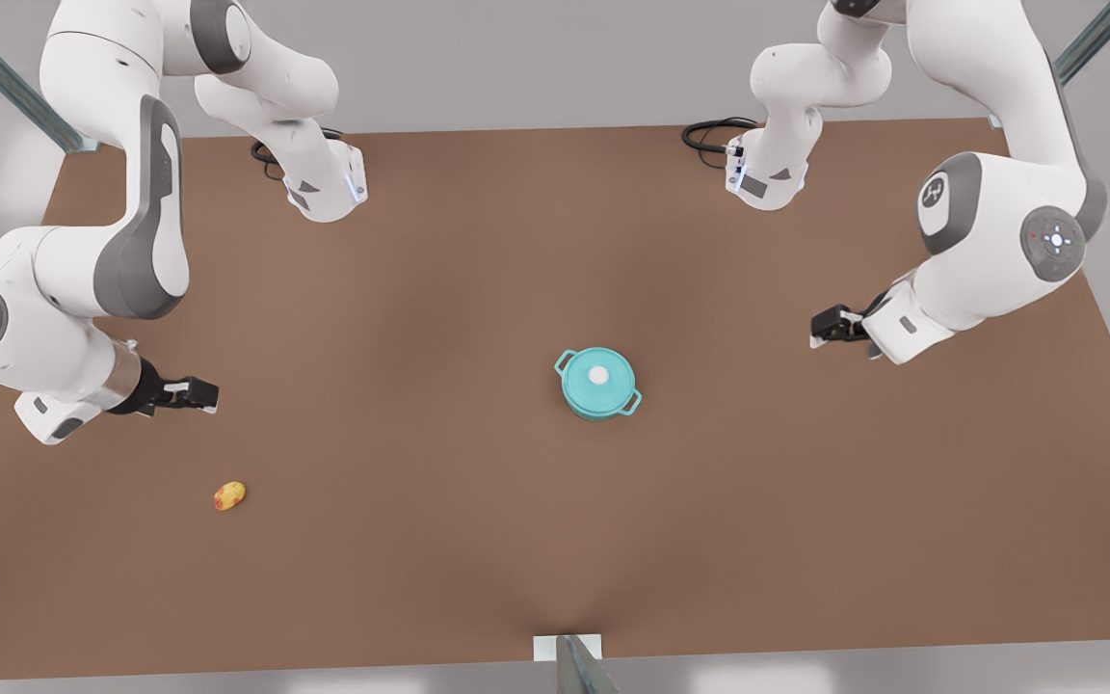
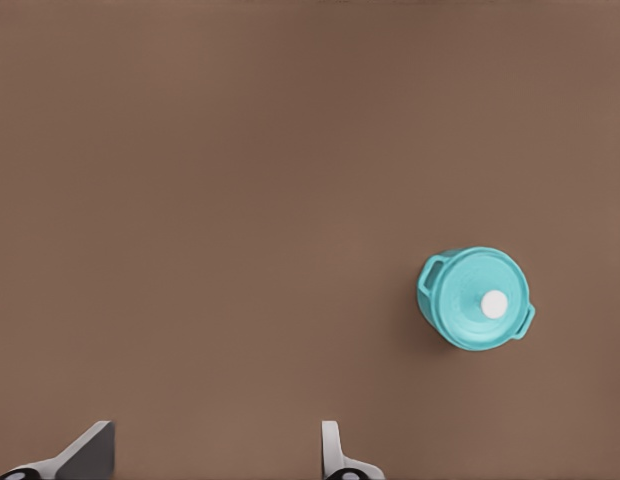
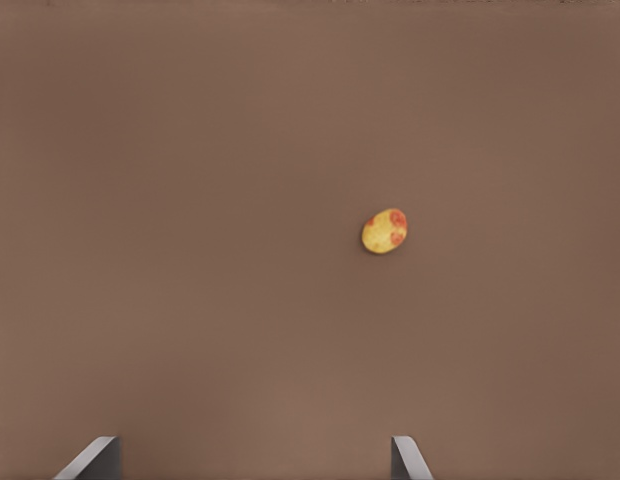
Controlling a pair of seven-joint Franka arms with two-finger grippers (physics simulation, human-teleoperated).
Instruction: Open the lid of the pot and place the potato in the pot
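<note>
The teal pot (image 1: 600,412) stands a little to the front view's right of the table's centre, with the pot lid (image 1: 584,383) lying flat on it, white knob up. The potato (image 1: 229,495) lies on the table toward the front view's left, near the front. My right gripper (image 1: 200,393) hovers open above and behind the potato (image 3: 385,231), well apart from it. Over at the front view's right, my left gripper (image 1: 820,330) is open too, away from the pot (image 2: 427,300) and its lid (image 2: 470,285). Fingertips (image 2: 333,448) show at the frame's edge.
The brown table (image 1: 478,241) spreads wide around both objects. The arm bases (image 1: 324,188) and cables (image 1: 709,135) sit along the far edge. A metal post (image 1: 574,665) rises at the near edge's middle.
</note>
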